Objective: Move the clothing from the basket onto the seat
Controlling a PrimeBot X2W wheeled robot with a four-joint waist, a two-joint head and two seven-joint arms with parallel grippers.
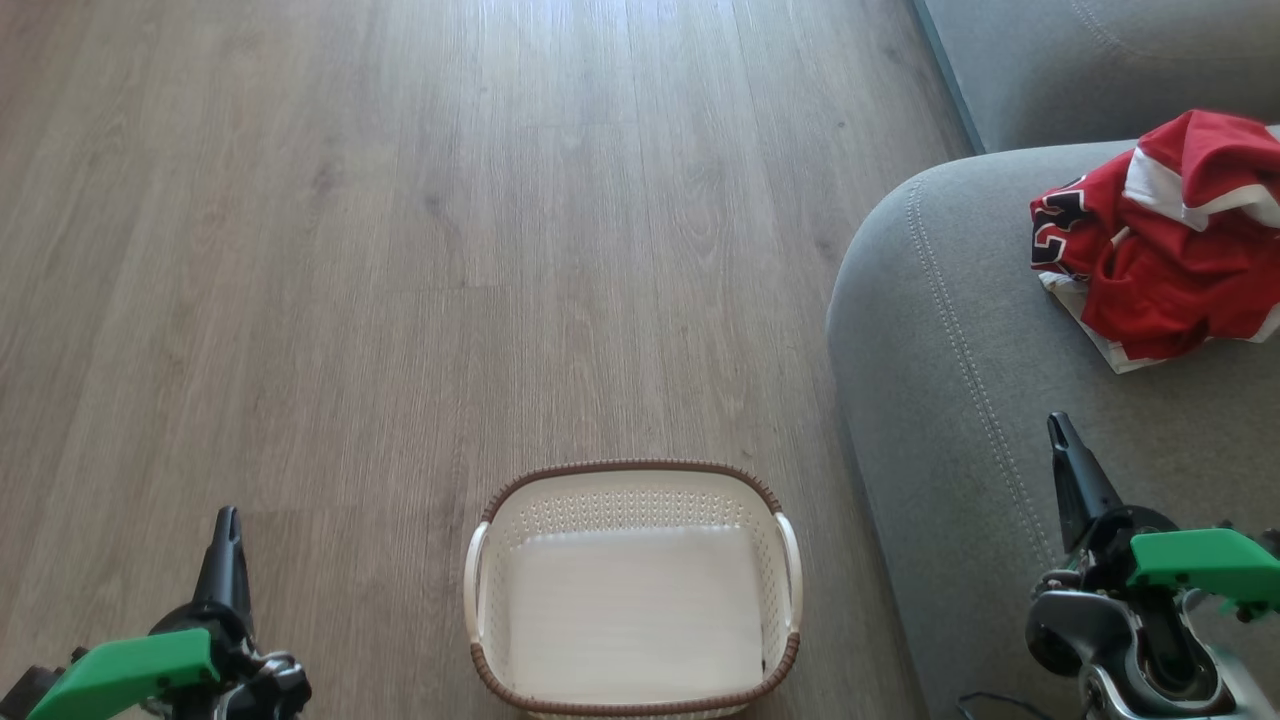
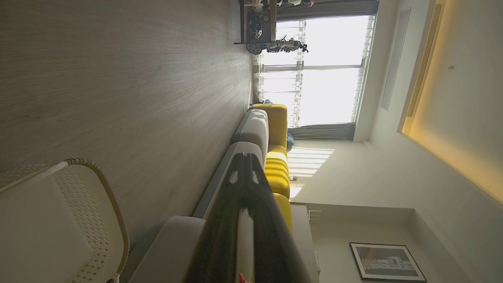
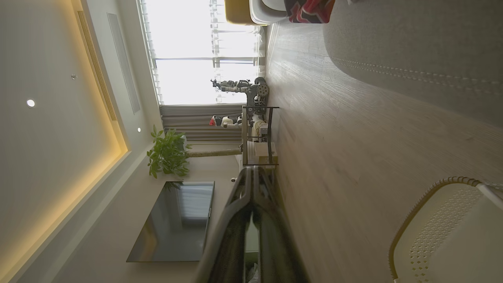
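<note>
Where the red white-trimmed jerseys [image 1: 1160,250] lie, upper right, as one heap on a grey fabric sofa cushion [image 1: 950,400], separate garments cannot be counted. This light, limp cloth is judged best pinched at a raised fold. One oval cream perforated plastic basket [image 1: 630,506], lower centre, is shown empty. Two grippers, the left gripper [image 1: 228,518] and the right gripper [image 1: 1058,425], are closed on nothing.

Number on clothing [image 1: 1165,270] — crumpled, unreadable

Right end effector [image 3: 251,169], pressed closed, bottom centre; basket [image 3: 436,224] lower right, seat [image 3: 412,39] upper right.
</note>
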